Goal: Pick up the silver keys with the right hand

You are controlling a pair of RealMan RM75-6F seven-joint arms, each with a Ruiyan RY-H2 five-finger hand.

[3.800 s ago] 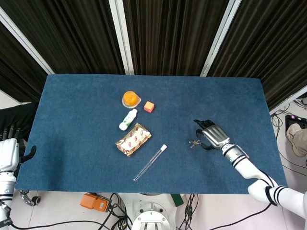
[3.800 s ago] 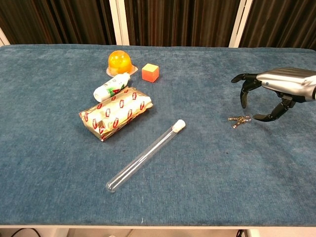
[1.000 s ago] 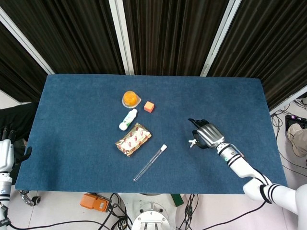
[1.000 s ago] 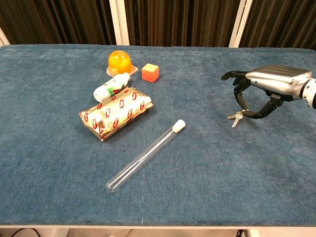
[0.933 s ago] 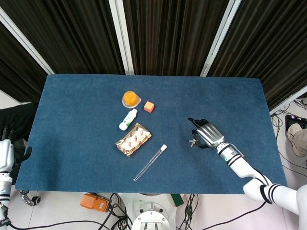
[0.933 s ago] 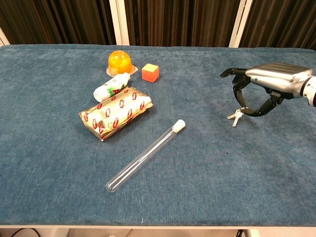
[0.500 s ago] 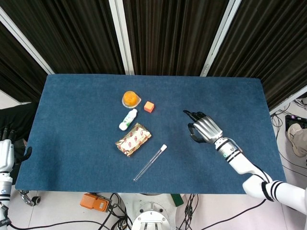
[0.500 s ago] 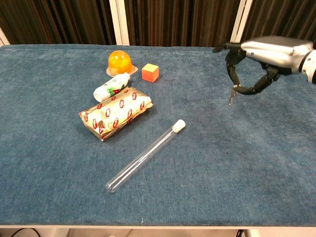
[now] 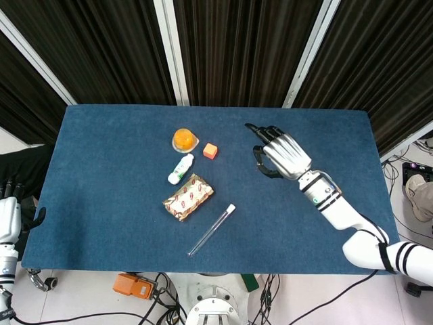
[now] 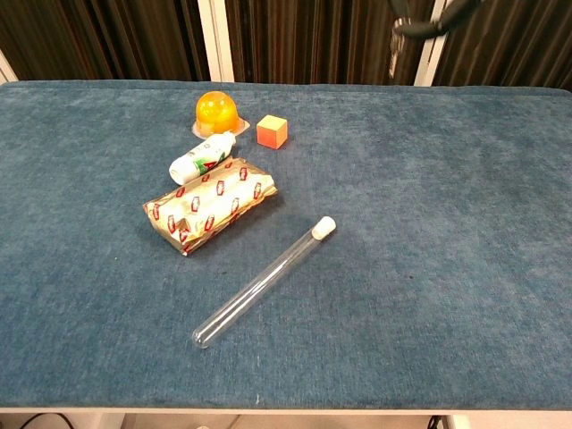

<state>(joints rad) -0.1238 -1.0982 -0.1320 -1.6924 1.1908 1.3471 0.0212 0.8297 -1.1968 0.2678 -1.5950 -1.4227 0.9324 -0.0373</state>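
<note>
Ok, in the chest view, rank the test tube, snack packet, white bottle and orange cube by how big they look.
1. Test tube, longest, though thin and nearest the camera.
2. Snack packet, bulkiest; these two are hard to rank against each other.
3. White bottle.
4. Orange cube, smallest, though farthest away.

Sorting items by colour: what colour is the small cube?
Orange cube, clearest in the chest view.

One orange jelly cup [image 9: 184,139], one orange cube [image 9: 210,150], one small bottle [image 9: 180,168], one snack packet [image 9: 187,197], one test tube [image 9: 211,230].
</note>
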